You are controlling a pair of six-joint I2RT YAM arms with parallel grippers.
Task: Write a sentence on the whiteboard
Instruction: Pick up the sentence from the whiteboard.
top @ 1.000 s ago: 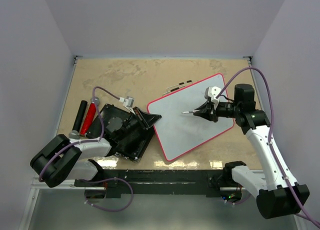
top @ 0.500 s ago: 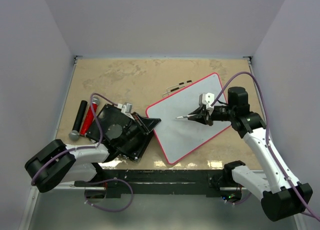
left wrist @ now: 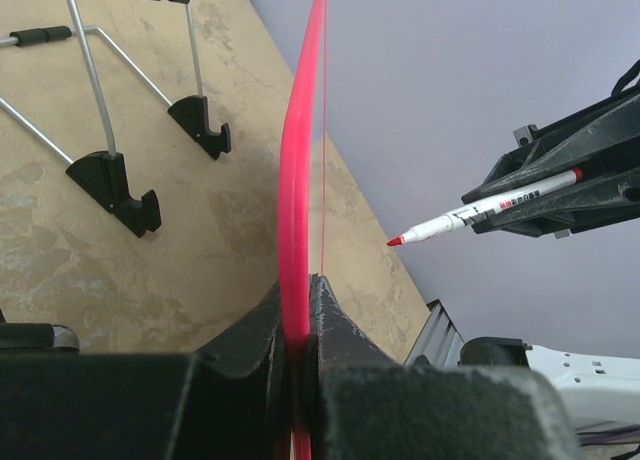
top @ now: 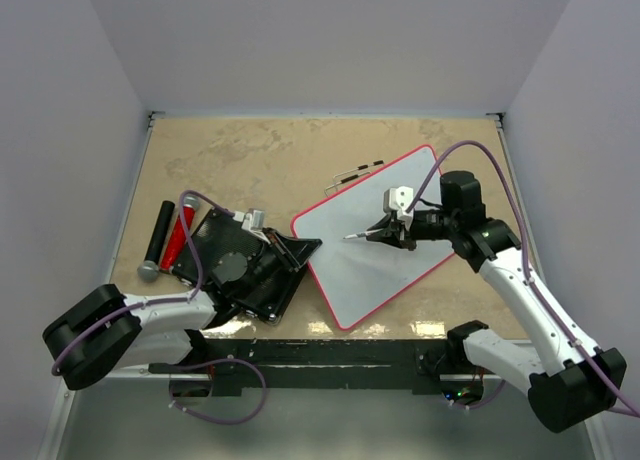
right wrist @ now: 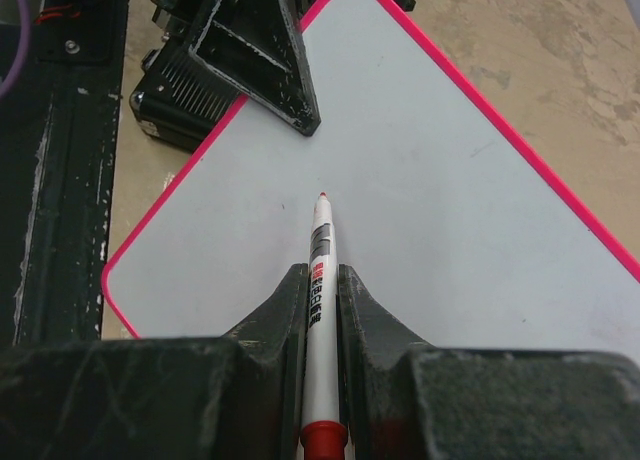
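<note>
The whiteboard [top: 385, 255], white with a red rim, is held up off the table by my left gripper; its face is blank and no sentence shows. My left gripper [top: 303, 246] is shut on the board's left rim, seen edge-on in the left wrist view [left wrist: 297, 230]. My right gripper [top: 385, 232] is shut on a white marker with a red tip [top: 360, 236], held over the board's upper middle. In the right wrist view the marker [right wrist: 319, 280] points at the blank board [right wrist: 450, 220], tip close above it. The marker also shows in the left wrist view [left wrist: 480, 212].
A black ribbed slab [top: 235, 265] lies under the left arm. A black cylinder [top: 158, 240] and a red marker-like object [top: 178, 235] lie at the left. A wire stand with black clips [top: 355, 173] [left wrist: 120, 170] sits behind the board.
My right gripper has carried the marker leftward over the board. My left arm has shifted slightly, still holding the rim, and the board has turned a little.
</note>
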